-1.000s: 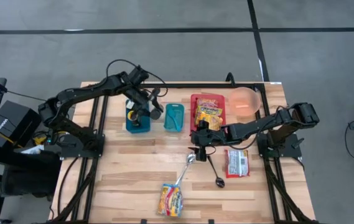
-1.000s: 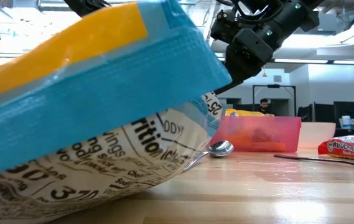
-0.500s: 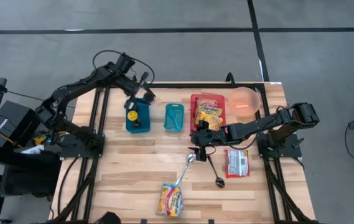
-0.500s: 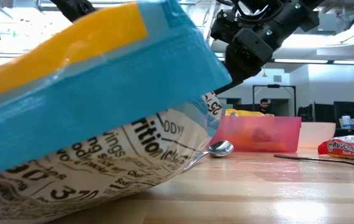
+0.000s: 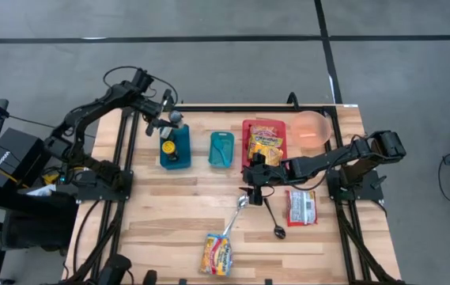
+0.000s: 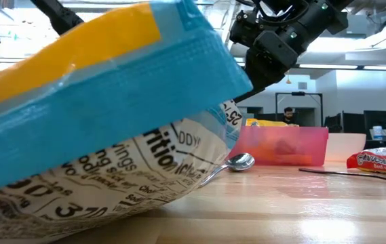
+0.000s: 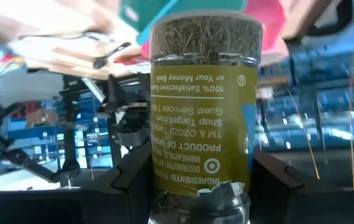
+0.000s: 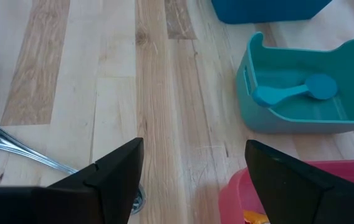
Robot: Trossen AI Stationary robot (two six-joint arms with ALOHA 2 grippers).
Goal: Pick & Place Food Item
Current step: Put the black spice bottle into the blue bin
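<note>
The left gripper [image 5: 171, 119] clamps a clear, green-labelled herb jar [image 7: 200, 118] between its fingers; the right gripper [image 8: 192, 180] gapes empty.

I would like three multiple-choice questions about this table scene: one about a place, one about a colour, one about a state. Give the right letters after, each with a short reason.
1. Where does the small teal spoon lie?
A. in the teal bin
B. in the pink bowl
C. on the bare table

2. What colour is the tray holding the yellow packet?
A. green
B. red
C. white

3. What is the left gripper doing?
A. hanging open and empty
B. gripping a spice jar
C. gripping a metal spoon

Answers: 1 A, the right wrist view shows it inside the bin. 2 B, the high view shows red walls. 3 B, the jar sits between its fingers.
</note>
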